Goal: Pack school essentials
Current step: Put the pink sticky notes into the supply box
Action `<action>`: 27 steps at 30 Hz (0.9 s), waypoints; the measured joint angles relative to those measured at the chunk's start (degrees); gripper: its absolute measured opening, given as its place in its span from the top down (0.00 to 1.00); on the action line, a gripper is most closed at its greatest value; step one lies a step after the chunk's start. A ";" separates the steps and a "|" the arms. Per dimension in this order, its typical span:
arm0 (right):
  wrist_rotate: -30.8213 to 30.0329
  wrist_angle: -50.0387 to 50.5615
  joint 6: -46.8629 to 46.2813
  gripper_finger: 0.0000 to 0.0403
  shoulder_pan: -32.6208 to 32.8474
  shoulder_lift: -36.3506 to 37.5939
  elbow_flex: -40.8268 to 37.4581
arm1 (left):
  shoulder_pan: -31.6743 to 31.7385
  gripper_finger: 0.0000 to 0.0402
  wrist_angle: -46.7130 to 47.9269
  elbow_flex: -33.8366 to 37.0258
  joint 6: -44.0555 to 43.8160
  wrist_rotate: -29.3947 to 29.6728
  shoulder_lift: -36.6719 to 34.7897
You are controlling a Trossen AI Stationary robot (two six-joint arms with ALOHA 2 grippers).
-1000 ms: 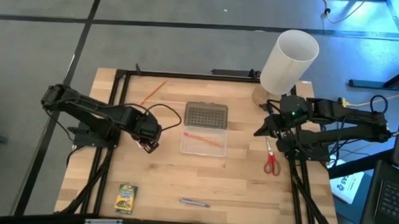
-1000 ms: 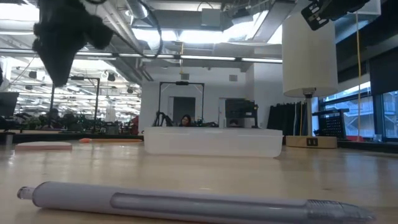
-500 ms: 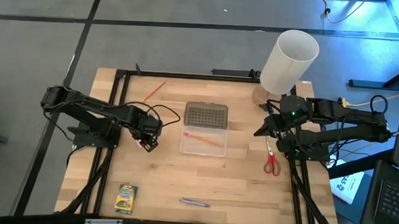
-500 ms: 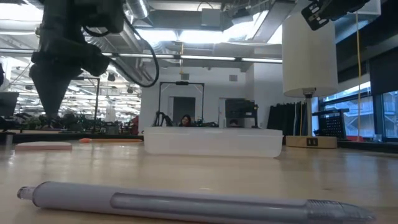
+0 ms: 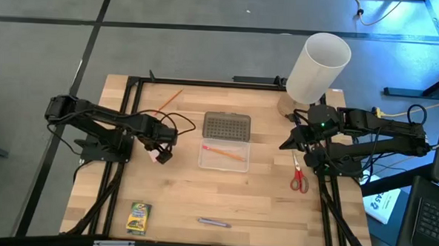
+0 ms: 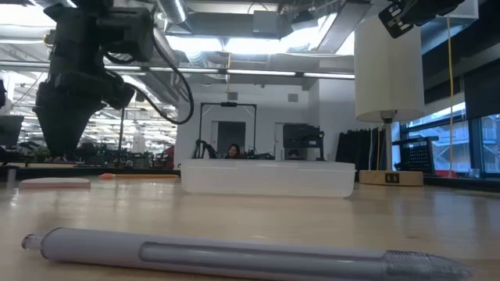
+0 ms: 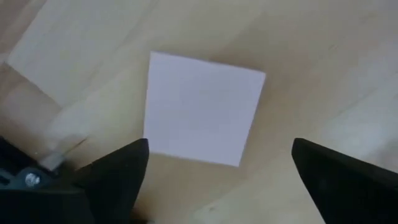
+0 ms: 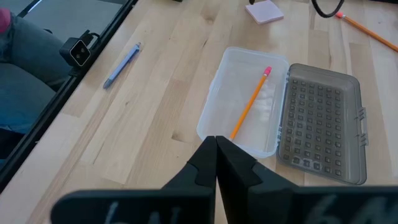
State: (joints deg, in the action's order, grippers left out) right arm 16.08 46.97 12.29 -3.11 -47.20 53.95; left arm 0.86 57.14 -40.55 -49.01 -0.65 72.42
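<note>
**Left gripper spread wide over the pink eraser**

A pale wooden table (image 5: 224, 194) framed by black rails sits on a grey floor; in the low view an open hall with ceiling lights runs behind it.

At the left of the high view, the left gripper (image 5: 161, 151) hangs over the flat pink square eraser (image 7: 202, 109). In the left wrist view its two dark fingers (image 7: 115, 171) stand far apart, one to either side of the eraser's near edge, and neither touches it. The eraser lies flat on bare wood. In the high view only a small pink bit shows at the gripper's tip.

Above it, toward the upper left of the table, a thin orange pencil (image 5: 168, 101) lies aslant, apart from everything else. At lower left, near the table's front edge, sits the green-yellow crayon box (image 5: 137, 217), with open wood all around it.

In the middle lies the clear rectangular plastic case (image 5: 224, 154), its grey dimpled lid (image 5: 226, 126) folded back flat; a second orange pencil (image 5: 226, 152) rests inside. Below it, near the front edge, lies the short purple pen (image 5: 214, 223).

At right, the red-handled scissors (image 5: 299, 175) lie just beside the right rail. The right gripper (image 8: 216, 144) hovers above them, fingers pressed together and holding nothing. A tall white cylinder (image 5: 318, 66) stands at the upper right corner.
</note>
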 joint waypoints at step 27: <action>0.00 0.01 0.00 0.97 -0.02 0.02 0.02 | 1.41 0.00 -6.83 5.48 10.67 0.66 6.09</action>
State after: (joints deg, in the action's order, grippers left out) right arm 16.08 46.98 12.29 -3.14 -47.18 53.98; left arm 2.27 50.30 -35.07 -38.35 0.01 78.51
